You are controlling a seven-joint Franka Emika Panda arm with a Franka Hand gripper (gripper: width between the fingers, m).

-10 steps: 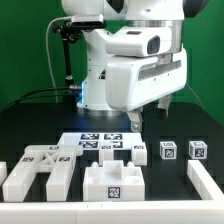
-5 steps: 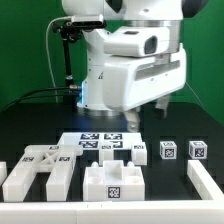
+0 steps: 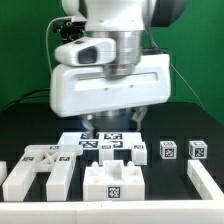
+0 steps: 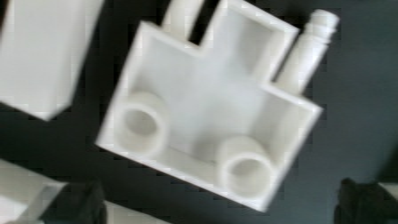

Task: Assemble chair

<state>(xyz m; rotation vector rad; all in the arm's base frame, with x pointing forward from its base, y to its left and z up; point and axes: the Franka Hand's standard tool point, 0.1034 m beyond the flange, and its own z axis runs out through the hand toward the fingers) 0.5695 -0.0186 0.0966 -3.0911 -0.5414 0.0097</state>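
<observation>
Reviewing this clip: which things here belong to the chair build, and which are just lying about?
Chair build: slotted piece, notched block, small cube, second small cube, post.
Not part of it: marker board.

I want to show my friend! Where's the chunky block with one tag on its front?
Find the big robot arm, then the flat marker board under it. Just in front sits the block: wide, notched on top, far bigger than the two small cubes to the exterior view's right.
</observation>
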